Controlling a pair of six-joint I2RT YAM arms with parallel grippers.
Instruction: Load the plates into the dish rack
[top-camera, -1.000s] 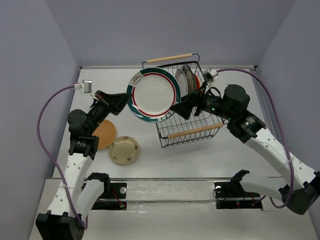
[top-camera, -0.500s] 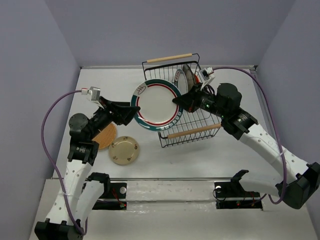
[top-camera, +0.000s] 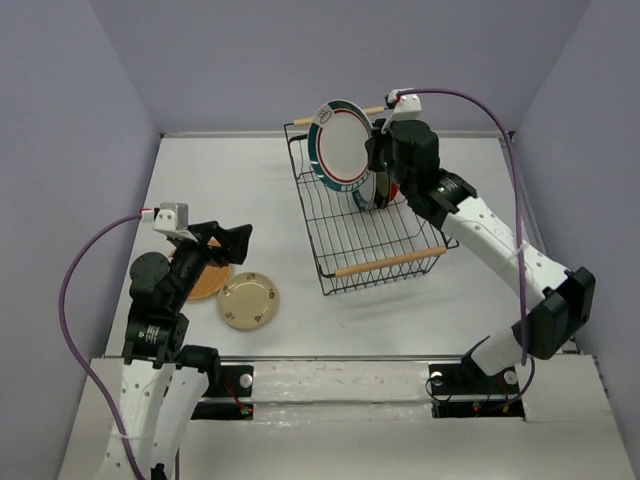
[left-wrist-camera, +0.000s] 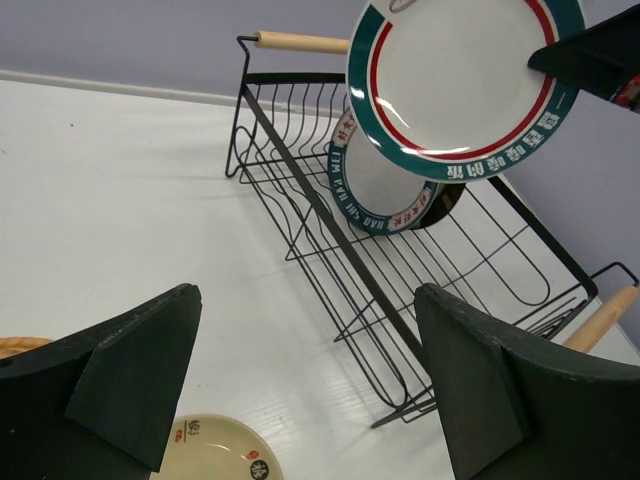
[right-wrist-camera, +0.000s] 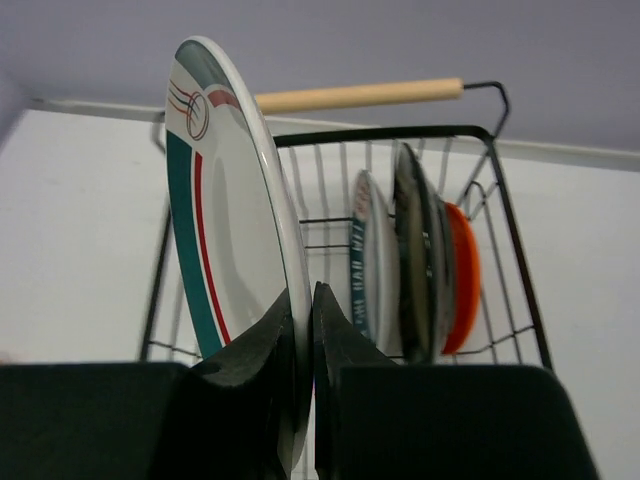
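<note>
Over the far end of the rack, the right gripper (top-camera: 378, 160) pinched the edge of a round white plate with teal and red rim stripes (top-camera: 338, 143), jaws narrow and clamped on it. That plate stood upright, just left of the gripper, above the black wire rectangular dish rack with light wooden bar handles (top-camera: 306, 205).

The rack held three plates on edge at its far end: a second teal-rimmed white plate (right-wrist-camera: 372, 265), a black-rimmed plate (right-wrist-camera: 413, 250), and a plain orange plate (right-wrist-camera: 463, 275) rightmost.

Near left, the left gripper (left-wrist-camera: 305, 292) hung wide apart, holding nothing, well apart from the rack. Beside it on the white table (top-camera: 450, 300) lay a cream speckled round plate (top-camera: 248, 300) and a tan-brown round plate (top-camera: 208, 280), the tan one partly under the arm.

Right wrist view gave the racked plates' order; top view mostly hid them behind the gripper. Left wrist view showed lettering on the second plate's rim.
</note>
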